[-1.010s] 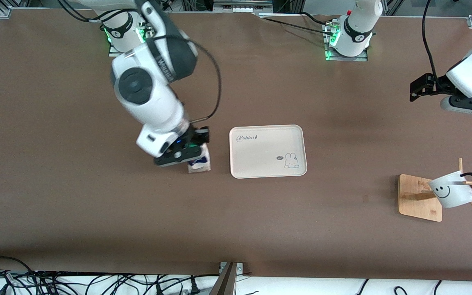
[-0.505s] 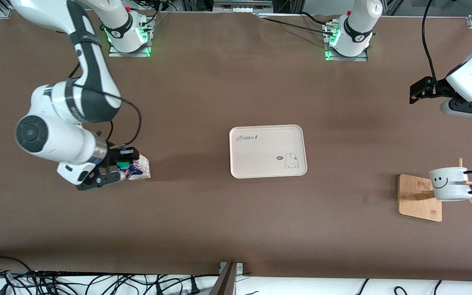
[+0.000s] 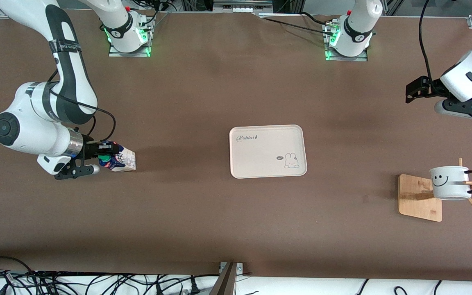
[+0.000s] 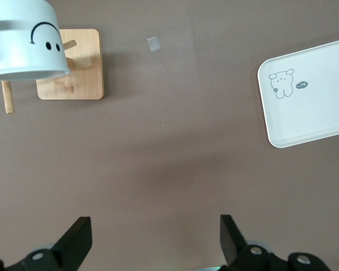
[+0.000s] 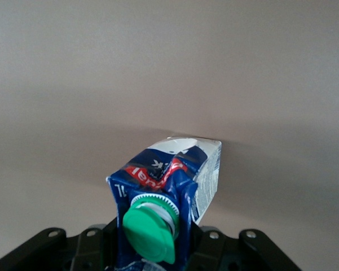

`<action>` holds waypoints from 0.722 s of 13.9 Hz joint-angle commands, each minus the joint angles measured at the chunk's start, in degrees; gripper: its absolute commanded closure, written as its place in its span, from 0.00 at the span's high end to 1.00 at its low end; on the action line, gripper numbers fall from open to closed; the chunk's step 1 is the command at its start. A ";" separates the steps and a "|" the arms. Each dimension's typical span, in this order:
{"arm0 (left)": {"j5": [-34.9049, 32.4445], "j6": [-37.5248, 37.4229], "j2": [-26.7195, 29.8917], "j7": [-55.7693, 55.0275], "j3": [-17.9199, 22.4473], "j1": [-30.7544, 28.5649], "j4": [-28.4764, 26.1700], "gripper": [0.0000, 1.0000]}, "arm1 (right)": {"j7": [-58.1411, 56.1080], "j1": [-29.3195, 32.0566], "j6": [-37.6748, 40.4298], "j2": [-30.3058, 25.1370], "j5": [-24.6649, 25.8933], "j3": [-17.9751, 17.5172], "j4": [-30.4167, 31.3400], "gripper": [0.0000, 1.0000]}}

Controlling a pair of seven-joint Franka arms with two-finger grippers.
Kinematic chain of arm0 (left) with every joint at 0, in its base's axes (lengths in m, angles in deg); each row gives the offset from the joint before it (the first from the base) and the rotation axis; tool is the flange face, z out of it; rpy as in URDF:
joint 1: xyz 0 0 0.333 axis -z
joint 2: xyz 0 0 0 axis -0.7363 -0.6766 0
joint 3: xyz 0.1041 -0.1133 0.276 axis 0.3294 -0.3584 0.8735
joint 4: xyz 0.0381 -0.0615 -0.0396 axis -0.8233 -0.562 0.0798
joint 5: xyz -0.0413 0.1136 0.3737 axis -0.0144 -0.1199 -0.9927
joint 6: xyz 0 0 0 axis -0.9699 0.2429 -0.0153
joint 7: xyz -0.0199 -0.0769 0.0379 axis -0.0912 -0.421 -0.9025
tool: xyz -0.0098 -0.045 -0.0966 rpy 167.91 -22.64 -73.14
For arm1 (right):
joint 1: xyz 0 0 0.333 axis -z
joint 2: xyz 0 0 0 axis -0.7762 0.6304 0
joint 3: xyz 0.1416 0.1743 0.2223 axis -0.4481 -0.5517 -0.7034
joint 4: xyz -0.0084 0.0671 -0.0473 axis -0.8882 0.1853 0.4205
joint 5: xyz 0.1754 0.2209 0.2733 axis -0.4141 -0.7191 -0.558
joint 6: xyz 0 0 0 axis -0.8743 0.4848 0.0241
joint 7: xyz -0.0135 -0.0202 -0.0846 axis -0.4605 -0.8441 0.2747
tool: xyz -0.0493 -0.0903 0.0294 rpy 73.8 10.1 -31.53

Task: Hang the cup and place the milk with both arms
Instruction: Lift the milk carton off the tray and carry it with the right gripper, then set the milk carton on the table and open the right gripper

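Observation:
My right gripper (image 3: 104, 158) is shut on the milk (image 3: 123, 160), a dark blue carton with a green cap, and holds it roughly upright low over the table at the right arm's end. The right wrist view shows the milk (image 5: 180, 169) with its cap toward the camera. The cup (image 3: 449, 183), white with a smiley face, hangs by its black handle on a peg of the wooden rack (image 3: 419, 197). My left gripper (image 3: 415, 87) is open and empty, up over the table at the left arm's end. Its wrist view shows the cup (image 4: 23, 39) and rack (image 4: 74, 74).
A cream tray (image 3: 260, 160) with a rabbit drawing lies at the middle of the table; its corner shows in the left wrist view (image 4: 313, 107). Cables run along the table edge nearest the front camera.
My right arm has carried the milk from beside the tray toward the right arm's end of the table. The cup has settled from a tilt to level. The left gripper shifted slightly.

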 commanded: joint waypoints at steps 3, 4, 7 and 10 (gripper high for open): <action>0.70 -0.38 2.80 -0.37 -0.55 -0.74 -2.09 1.00 | -0.85 -0.50 -1.00 -1.97 -1.18 0.59 2.65 1.00; 0.70 -0.38 2.80 -0.28 -0.46 -0.74 -2.09 1.00 | -0.85 -0.50 -0.83 -1.97 -1.18 0.59 2.57 1.00; 0.79 0.23 2.89 -0.37 -4.56 -5.11 -2.18 1.00 | -0.94 -0.33 -0.74 -1.53 -1.09 0.68 1.95 1.00; 0.88 3.29 6.38 -0.19 -9.07 -9.89 -6.72 1.00 | -1.11 1.77 -0.65 -1.18 -1.18 0.59 -0.06 1.00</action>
